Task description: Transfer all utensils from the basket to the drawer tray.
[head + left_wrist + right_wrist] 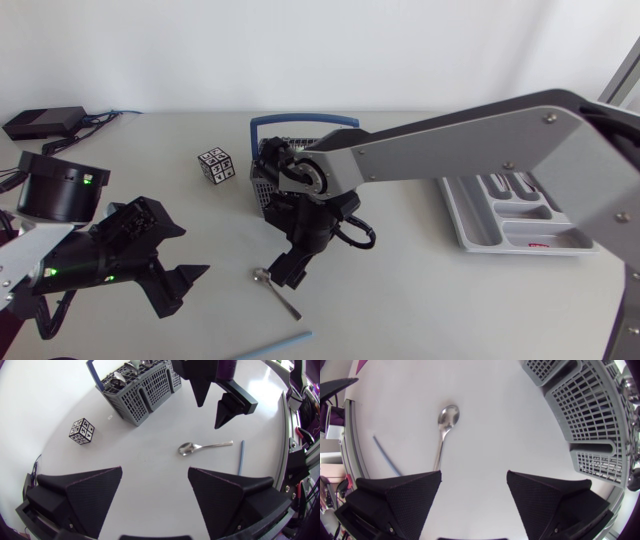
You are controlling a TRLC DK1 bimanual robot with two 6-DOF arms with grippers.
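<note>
A metal spoon (276, 291) lies on the white table, out of the grey basket (262, 188) with the blue handle, which holds more utensils. My right gripper (288, 272) hangs open just above the spoon's handle end. In the right wrist view the spoon (445, 422) lies ahead of one finger, its handle running under that finger, with the basket (590, 415) off to the side. My left gripper (180, 290) stands open and empty to the left of the spoon. The left wrist view shows the spoon (202, 448) ahead, the right gripper (210, 407) above it and the basket (140, 390) beyond. The grey drawer tray (470, 235) sits at the right.
A thin blue stick (275, 347) lies near the front edge, beside the spoon. A black-and-white patterned cube (215, 165) stands left of the basket. A black box (40, 122) sits at the far left.
</note>
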